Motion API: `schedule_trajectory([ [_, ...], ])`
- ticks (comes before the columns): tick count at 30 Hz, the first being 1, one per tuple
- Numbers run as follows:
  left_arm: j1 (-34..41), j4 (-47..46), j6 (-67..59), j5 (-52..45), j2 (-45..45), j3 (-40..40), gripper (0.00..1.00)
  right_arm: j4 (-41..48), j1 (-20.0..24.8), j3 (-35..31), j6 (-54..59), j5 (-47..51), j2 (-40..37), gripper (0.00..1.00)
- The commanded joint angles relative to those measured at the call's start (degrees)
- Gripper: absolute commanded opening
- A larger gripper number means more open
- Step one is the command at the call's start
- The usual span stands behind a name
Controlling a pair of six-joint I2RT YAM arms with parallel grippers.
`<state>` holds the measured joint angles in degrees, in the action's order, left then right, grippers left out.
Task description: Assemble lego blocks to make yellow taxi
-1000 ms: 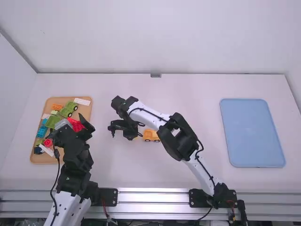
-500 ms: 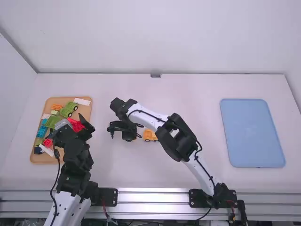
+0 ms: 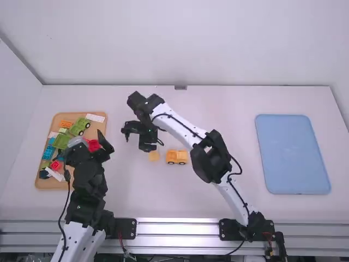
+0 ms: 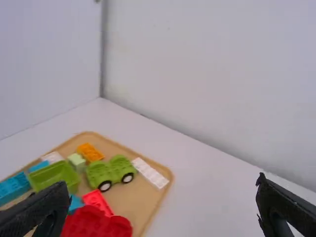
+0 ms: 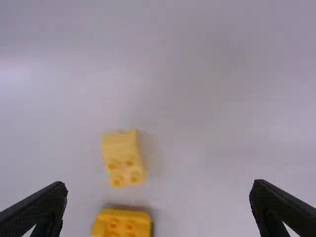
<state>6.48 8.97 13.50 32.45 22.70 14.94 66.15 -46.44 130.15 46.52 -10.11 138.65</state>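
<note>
Tbl (image 3: 229, 98): blue tray (image 3: 294, 155) R, tan tray (image 3: 50, 184) L (w/ green car (image 4: 118, 168)).

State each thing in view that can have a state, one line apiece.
Left gripper, open
Right gripper, open
Yellow block, loose on the table
Yellow vehicle, on its wheels, apart from the yellow block
Tan tray, holding mixed blocks
Blue tray, lying flat

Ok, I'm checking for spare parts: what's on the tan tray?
A green wheeled piece, orange block, white strip and more; in the high view the left arm hides the near right part.
</note>
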Motion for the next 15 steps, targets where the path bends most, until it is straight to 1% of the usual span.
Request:
schedule_trajectory([
  [1, -0.11, 0.57, -2.89, -6.49, -0.24, -0.39, 0.99, 1.25, 1.99, 4.87, -1.57, 0.28, 0.0, 0.98],
  [2, -0.11, 0.46, -2.84, -6.54, -0.09, -0.39, 0.99, 1.53, 3.41, 6.99, -3.5, 0.33, 0.0, 0.98],
  [5, -0.13, 0.55, -2.86, -6.78, 0.96, -0.39, 0.99, -0.94, 5.75, 8.63, -8.2, 1.16, 0.0, 0.98],
  [8, -0.11, 2.32, -6.34, -12.11, 3.37, -0.39, 0.99, -5.53, 8.57, 8.61, -15.17, 4.9, 0.0, 0.98],
  [10, -0.13, 4.57, -8.41, -17.44, 5.88, -0.33, 0.99, -5.81, 10.01, 8.57, -15.89, 5.68, 0.0, 0.98],
  [12, -0.11, 6.84, -10.6, -21.94, 8.59, -0.33, 0.99, -5.44, 11.08, 8.55, -14.64, 3.65, 0.0, 0.98],
  [15, -0.17, 11.87, -15.74, -28.65, 15.43, -0.33, 0.99, -7.48, 12.81, 6.69, -13.27, -1.62, -0.02, 0.98],
])
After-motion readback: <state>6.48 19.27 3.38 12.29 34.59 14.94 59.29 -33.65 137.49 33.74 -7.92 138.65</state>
